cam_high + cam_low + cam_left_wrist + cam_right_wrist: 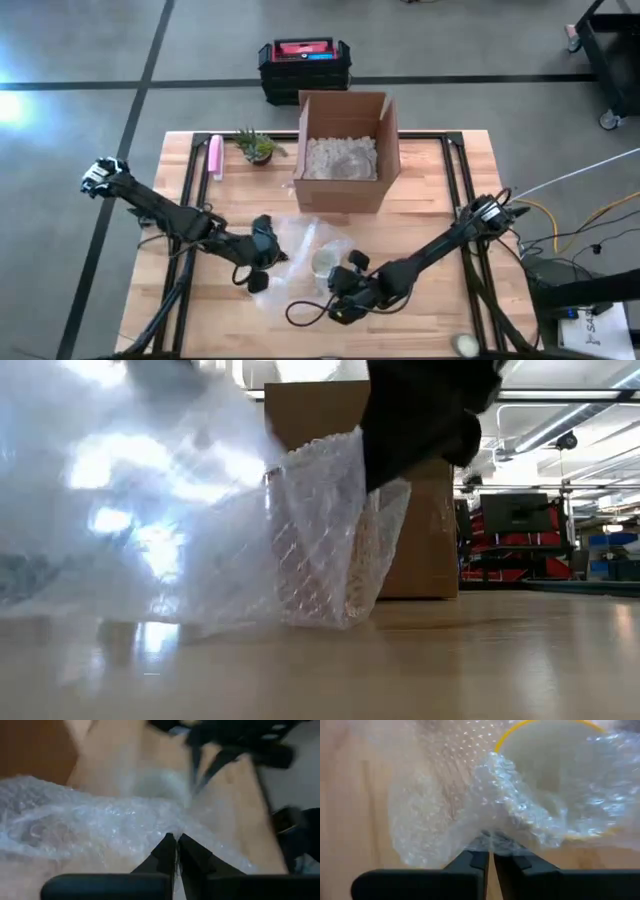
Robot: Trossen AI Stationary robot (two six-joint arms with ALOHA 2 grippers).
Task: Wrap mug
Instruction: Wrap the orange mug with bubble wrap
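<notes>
Both tools pinch the bubble wrap (pixel 300 240): left tool (pixel 262 250), right tool (pixel 345 285). My uneven pull may tip the mug (pixel 325 262) toward 3 o'clock.

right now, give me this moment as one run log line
stage: wrapping mug | left gripper: shut on bubble wrap | right gripper: shut on bubble wrap | cardboard box: open behind

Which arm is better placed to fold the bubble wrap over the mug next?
Probably the right. The right gripper is shut on the bubble wrap right at the mug, so a short lift would fold it over. The left gripper pinches the sheet's far edge, anchoring it.
</notes>
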